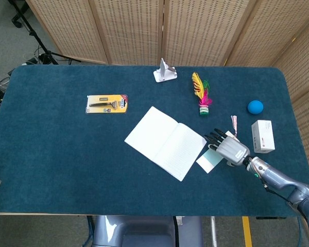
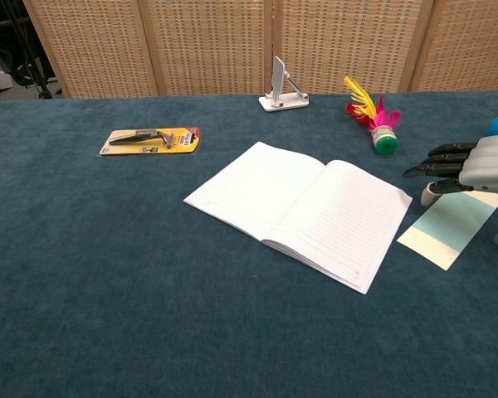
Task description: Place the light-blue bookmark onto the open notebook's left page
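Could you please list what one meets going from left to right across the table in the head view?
Yellow blister pack → open notebook → feather shuttlecock → right hand → blue ball → white box.

The dark-blue tabletop carries an open notebook and light-blue bookmark beside the right hand. Beyond the hand lie a feathered shuttlecock, blue ball, white box, phone stand and a yellow carded tool.
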{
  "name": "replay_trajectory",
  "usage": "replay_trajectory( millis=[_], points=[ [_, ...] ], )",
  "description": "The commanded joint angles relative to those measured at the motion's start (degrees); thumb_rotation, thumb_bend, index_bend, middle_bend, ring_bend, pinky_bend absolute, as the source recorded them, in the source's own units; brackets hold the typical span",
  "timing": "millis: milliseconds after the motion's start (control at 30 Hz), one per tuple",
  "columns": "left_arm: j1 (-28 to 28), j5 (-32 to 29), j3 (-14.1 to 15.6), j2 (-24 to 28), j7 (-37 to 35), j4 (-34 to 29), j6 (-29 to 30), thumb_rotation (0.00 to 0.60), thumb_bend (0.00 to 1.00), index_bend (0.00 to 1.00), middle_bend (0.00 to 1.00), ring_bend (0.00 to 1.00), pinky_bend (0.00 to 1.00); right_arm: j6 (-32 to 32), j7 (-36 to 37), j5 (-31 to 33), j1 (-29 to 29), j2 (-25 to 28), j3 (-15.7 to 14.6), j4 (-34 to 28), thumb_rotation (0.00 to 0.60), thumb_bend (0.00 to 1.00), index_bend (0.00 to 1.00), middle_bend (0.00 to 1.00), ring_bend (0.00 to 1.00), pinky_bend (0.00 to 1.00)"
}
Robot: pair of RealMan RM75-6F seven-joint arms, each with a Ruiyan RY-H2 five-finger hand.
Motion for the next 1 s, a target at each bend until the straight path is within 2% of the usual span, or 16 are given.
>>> replay_trajectory(
  millis=[33, 767, 867, 1000],
  points=[
    [-0.02, -0.01, -0.01, 0.03, -0.07, 0.01, -0.03, 0.600, 0.00, 0.00, 0.00, 0.00, 0.00, -0.50, -0.45, 0.38, 0.22, 0.20, 0.08, -0.65, 0.600, 0.00, 0.22, 0.00, 0.00, 0.00],
    [-0.11, -0.32, 0.02, 0.05, -0.11, 0.17, -0.26, 0.600, 0.00, 0.00, 0.00, 0.00, 0.00, -3.63, -4.74, 1.78, 1.73, 0.62, -0.10, -4.37, 0.600, 0.00, 0.23, 0.00, 0.00, 0.00],
    [-0.10, -0.32, 0.01, 0.09, -0.15, 0.14, -0.22, 0.600, 0.00, 0.00, 0.00, 0.00, 0.00, -3.70, -4.96, 1.96, 1.78, 0.52, -0.05, -4.56, 0.600, 0.00, 0.26, 0.00, 0.00, 0.00],
    [-0.10, -0.38, -0.02, 0.16, -0.26, 0.14, -0.24, 0.600, 0.00, 0.00, 0.00, 0.00, 0.00, -3.47, -4.99, 1.98, 1.70, 0.14, -0.15, -4.22, 0.600, 0.00, 0.38, 0.00, 0.00, 0.00]
  ],
)
